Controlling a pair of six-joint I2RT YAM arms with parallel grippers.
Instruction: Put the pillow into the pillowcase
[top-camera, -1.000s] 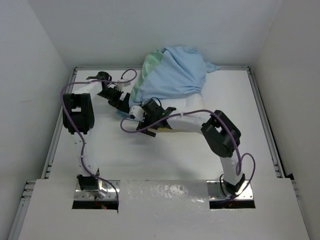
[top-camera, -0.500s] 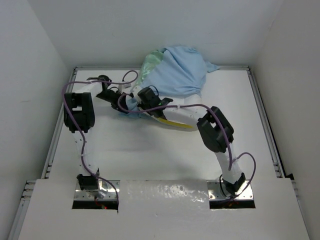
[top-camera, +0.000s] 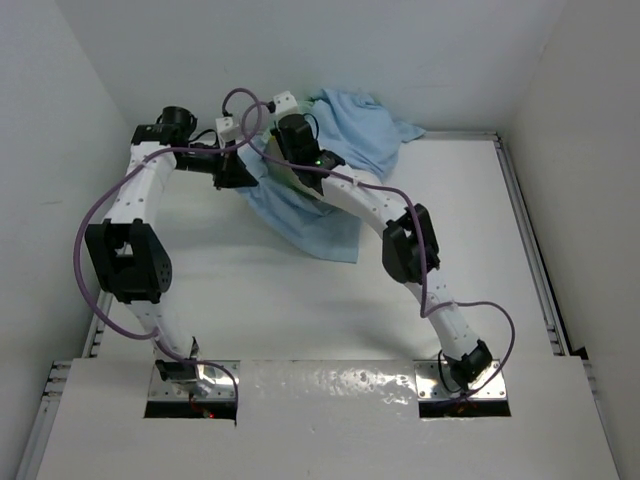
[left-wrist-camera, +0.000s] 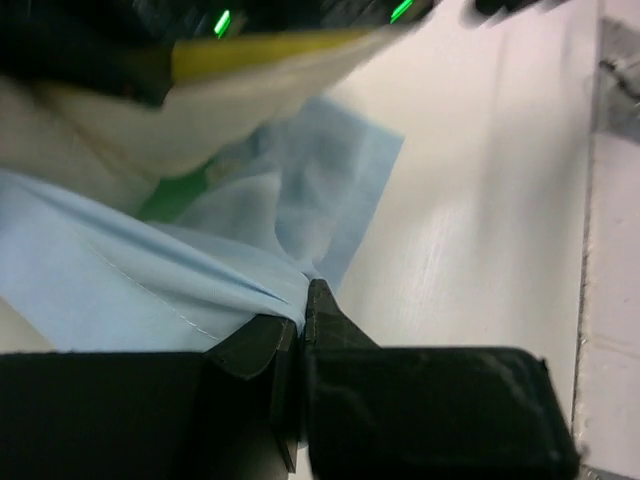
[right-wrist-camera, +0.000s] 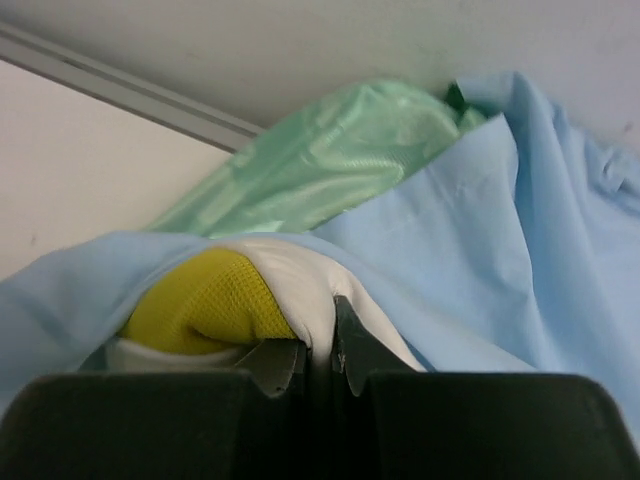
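Left claw pinches a light blue fold of the pillowcase, and the right claw is clamped on the pillow — white cloth beside its yellow corner. Both things sit at the far end of the bench, the case draped over the pillow, green face showing.

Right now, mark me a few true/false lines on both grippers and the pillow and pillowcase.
1. The left gripper is shut on light blue fabric of the pillowcase. True.
2. The right gripper is open and clear of the pillow. False: it pinches the pillow's white fabric, beside a yellow patch.
3. The pillow lies bare on the table. False: the pillowcase drapes over most of it.
4. The pillowcase's sea-green face shows in the right wrist view. True.
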